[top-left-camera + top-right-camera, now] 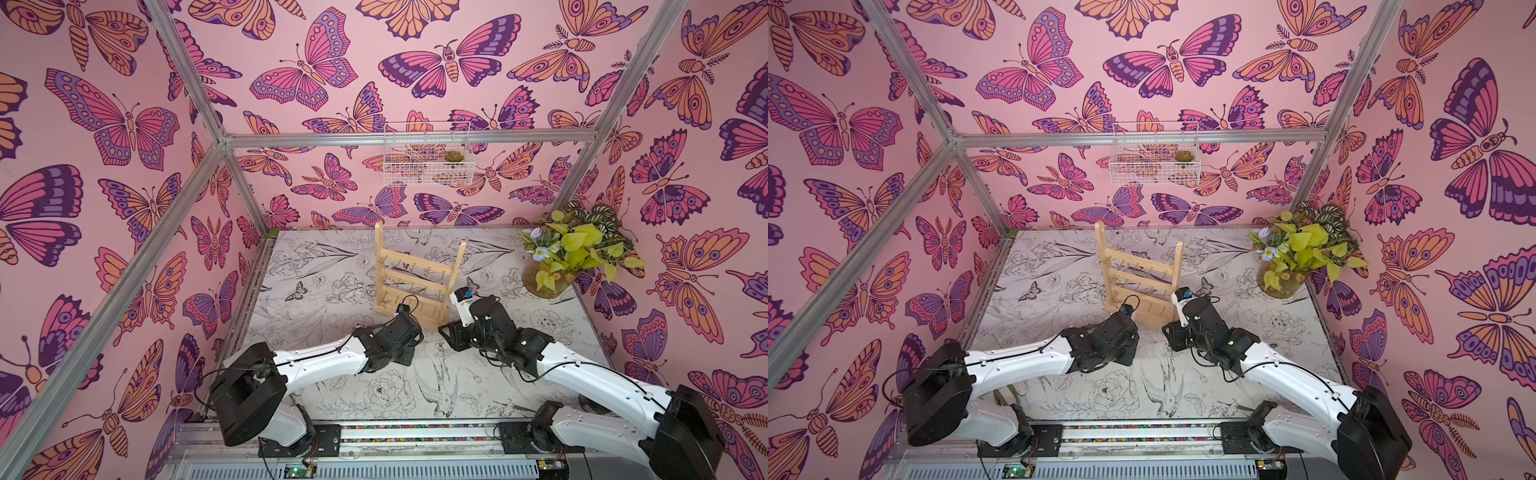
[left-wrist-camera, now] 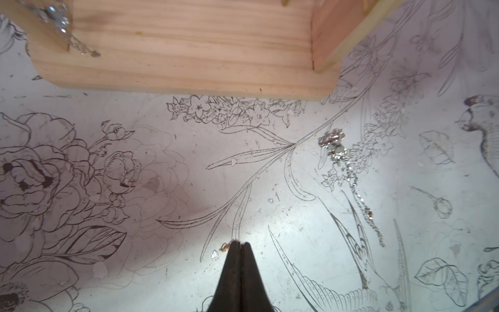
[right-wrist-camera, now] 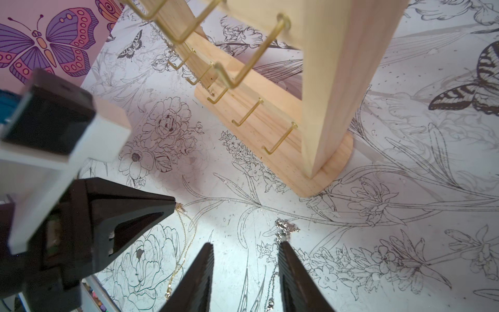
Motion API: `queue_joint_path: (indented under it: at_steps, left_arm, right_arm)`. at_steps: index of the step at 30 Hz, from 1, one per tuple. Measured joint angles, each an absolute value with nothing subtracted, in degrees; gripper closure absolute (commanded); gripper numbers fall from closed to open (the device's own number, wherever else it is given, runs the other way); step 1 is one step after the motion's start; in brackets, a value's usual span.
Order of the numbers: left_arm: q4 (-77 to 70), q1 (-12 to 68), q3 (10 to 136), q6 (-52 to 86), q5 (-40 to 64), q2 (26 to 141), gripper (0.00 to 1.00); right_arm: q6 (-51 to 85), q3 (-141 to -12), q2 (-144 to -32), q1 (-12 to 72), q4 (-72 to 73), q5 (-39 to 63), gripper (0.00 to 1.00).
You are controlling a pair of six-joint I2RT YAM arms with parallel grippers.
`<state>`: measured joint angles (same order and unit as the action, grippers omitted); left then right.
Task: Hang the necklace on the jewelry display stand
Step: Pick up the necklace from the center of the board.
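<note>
Left claw (image 2: 239,244), low over the bench (image 2: 270,205), is clenched on the necklace (image 2: 224,246) end, I think to lift it toward the jewelry display stand (image 1: 415,277); right claw (image 3: 246,244) hangs released.

Floral table (image 1: 332,257) w/ stand (image 1: 415,282), necklace (image 3: 185,237), silver chain (image 2: 351,175), plant vase (image 1: 544,282).

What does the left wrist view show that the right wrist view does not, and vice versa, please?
Only the left wrist view looks along the left gripper, jaws pressed shut, a gold loop of the necklace at their tip. Only the right wrist view shows the right gripper, jaws open, the gold hooks, and the necklace trailing from the left gripper. Both show the jewelry display stand and a silver chain.
</note>
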<state>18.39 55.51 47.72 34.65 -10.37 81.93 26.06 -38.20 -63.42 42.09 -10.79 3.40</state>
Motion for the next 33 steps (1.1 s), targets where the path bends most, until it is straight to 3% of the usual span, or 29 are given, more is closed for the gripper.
queue_joint_path:
  at_steps: [15, 27, 33]
  left_arm:
    - [24.82, 55.51, 50.33, 34.33, -14.35, 63.24, 1.0]
    - [28.34, 55.51, 57.17, 31.81, -14.61, 59.29, 1.0]
    - [28.82, 55.51, 59.02, 30.94, -14.59, 59.13, 1.0]
  right_arm:
    - [21.74, -31.03, -66.85, 43.68, 8.47, 22.26, 0.43]
    - [17.02, -34.89, -74.63, 47.35, 21.69, 26.83, 0.42]
    - [14.96, -38.0, -77.01, 49.1, 25.12, 28.6, 0.48]
